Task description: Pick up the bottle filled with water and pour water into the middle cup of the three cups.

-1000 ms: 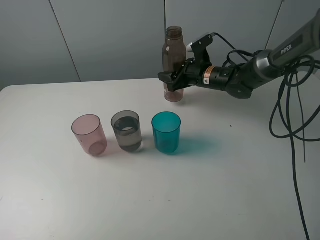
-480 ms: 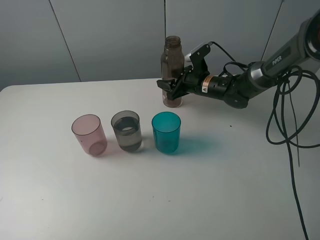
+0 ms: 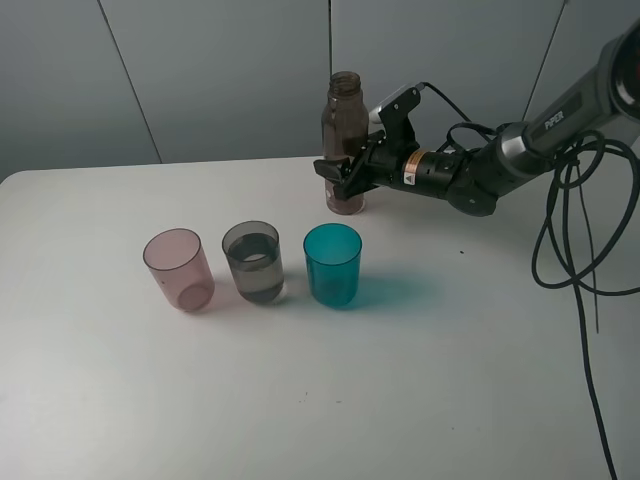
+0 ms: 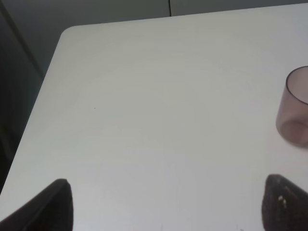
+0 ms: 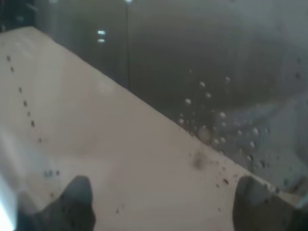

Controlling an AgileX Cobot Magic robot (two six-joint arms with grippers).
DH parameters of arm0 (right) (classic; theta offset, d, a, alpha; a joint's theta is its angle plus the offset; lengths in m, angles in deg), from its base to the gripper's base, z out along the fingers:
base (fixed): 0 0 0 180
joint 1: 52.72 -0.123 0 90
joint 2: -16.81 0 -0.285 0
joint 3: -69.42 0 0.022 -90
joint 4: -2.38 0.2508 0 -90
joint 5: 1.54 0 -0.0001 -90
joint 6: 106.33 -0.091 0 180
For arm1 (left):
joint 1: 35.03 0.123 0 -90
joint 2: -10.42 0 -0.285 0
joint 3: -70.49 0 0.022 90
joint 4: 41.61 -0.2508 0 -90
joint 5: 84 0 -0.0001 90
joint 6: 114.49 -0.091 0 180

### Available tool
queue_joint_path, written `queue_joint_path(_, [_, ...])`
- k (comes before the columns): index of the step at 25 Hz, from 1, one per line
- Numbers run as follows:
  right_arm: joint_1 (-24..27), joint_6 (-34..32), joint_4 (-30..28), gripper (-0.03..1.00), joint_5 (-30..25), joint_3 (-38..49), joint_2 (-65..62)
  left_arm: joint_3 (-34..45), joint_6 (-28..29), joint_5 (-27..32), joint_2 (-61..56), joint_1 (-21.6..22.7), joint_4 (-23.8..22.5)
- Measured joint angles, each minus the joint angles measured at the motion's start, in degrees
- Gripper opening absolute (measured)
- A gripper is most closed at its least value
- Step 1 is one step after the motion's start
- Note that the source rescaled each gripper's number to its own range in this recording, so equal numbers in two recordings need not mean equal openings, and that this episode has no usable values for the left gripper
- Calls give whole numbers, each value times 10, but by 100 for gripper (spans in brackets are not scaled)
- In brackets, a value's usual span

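White table, right gripper around upright bottle near far edge

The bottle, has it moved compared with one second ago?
Yes. The bottle has come down and now stands on the table behind the teal cup, with the right gripper around it.

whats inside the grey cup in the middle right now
The middle cup holds water, its surface showing as a ring partway up the smoky wall. Through the tinted plastic, nothing else shows inside. The pink cup beside it looks empty; the teal cup is too opaque to tell.
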Motion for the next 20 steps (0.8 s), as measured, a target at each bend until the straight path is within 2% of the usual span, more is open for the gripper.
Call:
queue_joint_path(2, [0,0,-1,0,-1,0,0,0,0,0,0,0,0])
queue_joint_path(3, [0,0,-1,4,-1,0,-1,0,0,0,0,0,0])
queue_joint_path(4, [0,0,-3,27,-4,0,-1,0,0,0,0,0,0])
queue_joint_path(5, [0,0,-5,60,-6,0,-1,0,0,0,0,0,0])
queue_joint_path(6, [0,1,-6,82,-8,0,-1,0,0,0,0,0,0])
queue_joint_path(7, [0,1,-9,92,-13,0,-2,0,0,0,0,0,0])
queue_joint_path(9, [0,1,-13,98,-33,0,-6,0,0,0,0,0,0])
queue_joint_path(13, [0,-14,-18,99,-74,0,-25,0,0,0,0,0,0])
queue_joint_path(20, [0,-26,-25,100,-85,37,-74,0,0,0,0,0,0])
